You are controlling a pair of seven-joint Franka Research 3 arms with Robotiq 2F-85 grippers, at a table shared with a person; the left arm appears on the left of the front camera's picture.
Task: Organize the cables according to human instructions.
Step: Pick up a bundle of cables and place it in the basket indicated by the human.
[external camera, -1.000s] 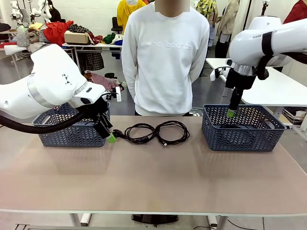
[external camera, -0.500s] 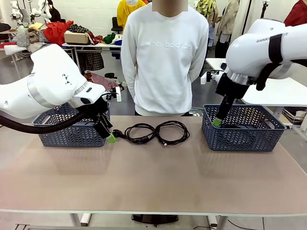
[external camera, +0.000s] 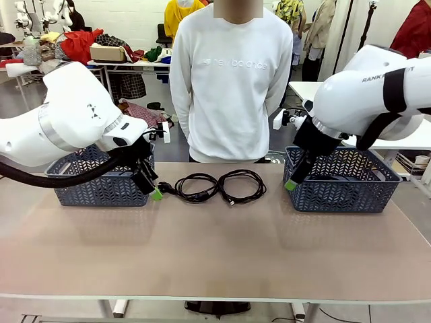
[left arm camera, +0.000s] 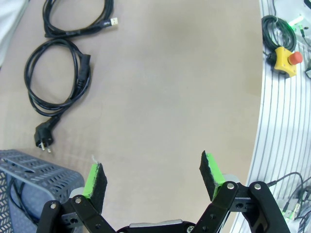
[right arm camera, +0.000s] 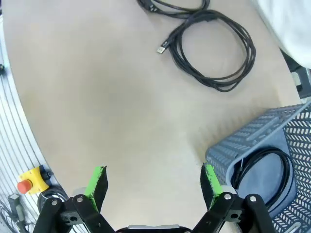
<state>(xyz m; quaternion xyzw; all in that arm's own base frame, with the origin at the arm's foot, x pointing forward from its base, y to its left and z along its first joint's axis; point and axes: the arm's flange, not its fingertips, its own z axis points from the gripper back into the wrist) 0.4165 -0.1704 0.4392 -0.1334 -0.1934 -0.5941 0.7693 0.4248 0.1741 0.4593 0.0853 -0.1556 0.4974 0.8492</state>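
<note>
While the person (external camera: 229, 81) stands at 12 o'clock with arms drawn behind the back, your desk (external camera: 215, 262) holds the following.

Left basket (external camera: 101, 190): blue-grey lattice, at 10 o'clock. A stretch of black cord (left arm camera: 13, 191) shows inside it; you cannot tell more of it.

Right basket (external camera: 347, 195): same make, at 2 o'clock. One coiled cable (right arm camera: 265, 152) lies flat on its floor.

Plug-ended cable (left arm camera: 86, 65): round loop on the bare desk between the baskets, toward 12 o'clock of the middle. Its two-pin plug trails to 9 o'clock, near the left basket's corner.

Second loose cable (right arm camera: 218, 86): round loop at 3 o'clock of the plug-ended one, close against it; you cannot tell whether they touch. A small connector end points to 6 o'clock.

Left gripper (left arm camera: 152, 170): fingers spread wide, nothing between the pads. It sits at the left basket's 3 o'clock corner, well above the desk, near the plug.

Right gripper (right arm camera: 153, 177): fingers spread wide, empty. It is tilted, tip at the right basket's 9 o'clock wall, above the desk, apart from the loose loops.
</note>
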